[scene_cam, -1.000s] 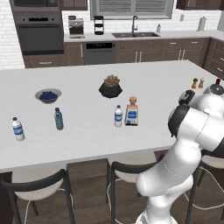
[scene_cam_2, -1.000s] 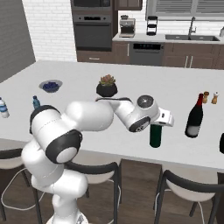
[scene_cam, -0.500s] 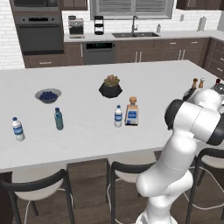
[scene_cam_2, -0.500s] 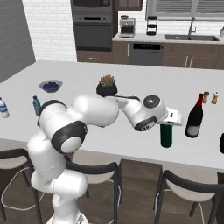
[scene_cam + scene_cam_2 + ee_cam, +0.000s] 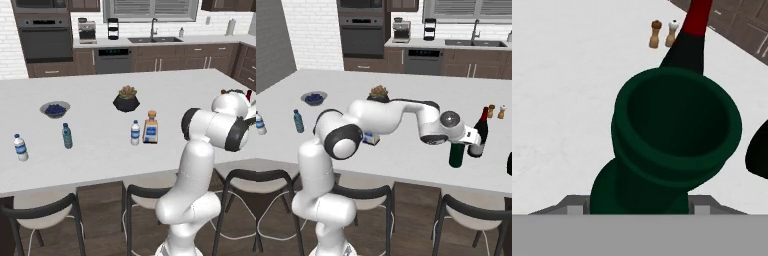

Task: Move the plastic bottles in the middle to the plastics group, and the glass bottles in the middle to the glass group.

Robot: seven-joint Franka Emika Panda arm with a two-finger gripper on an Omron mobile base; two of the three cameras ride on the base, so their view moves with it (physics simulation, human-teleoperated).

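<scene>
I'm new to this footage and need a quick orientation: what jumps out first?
The white arm stretches right across the counter, its gripper at the green wine bottle, which stands near the counter's front edge beside the red-necked bottle. In the hand view the green bottle's open mouth looms large. Mid-counter sit a small water bottle and a square bottle.

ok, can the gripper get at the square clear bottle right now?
Probably not yet: the gripper is far right, occupied with the green wine bottle. The square clear bottle stands unobstructed mid-counter.

2 wine bottles (image 5: 456, 154), 3 plastic bottles (image 5: 135, 133), 1 square bottle (image 5: 150, 128)
</scene>
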